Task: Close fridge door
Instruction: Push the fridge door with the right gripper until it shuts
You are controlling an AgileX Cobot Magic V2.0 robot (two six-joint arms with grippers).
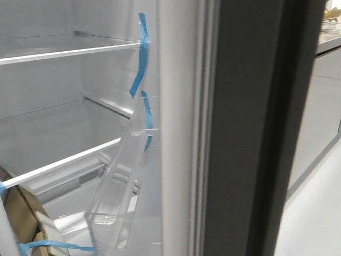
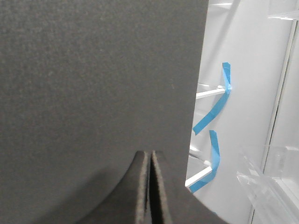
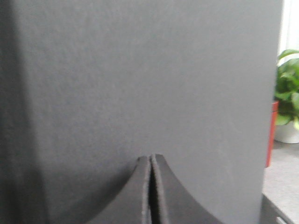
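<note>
Fridge door [image 1: 250,133] hanging ajar, edge-on just right of the taped shelves [image 1: 64,53]. Left gripper [image 2: 150,186] and right gripper [image 3: 150,189] both clenched tight, jaws pinched on nothing, right up against dark grey panel.

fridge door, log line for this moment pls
fridge door: open | left gripper: shut, at dark face | right gripper: shut, at dark face

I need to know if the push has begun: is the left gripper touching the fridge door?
Cannot tell. In the left wrist view the shut left gripper points at the dark face of the fridge door, seen straight on, so any gap is hidden. The front view shows no gripper.
</note>
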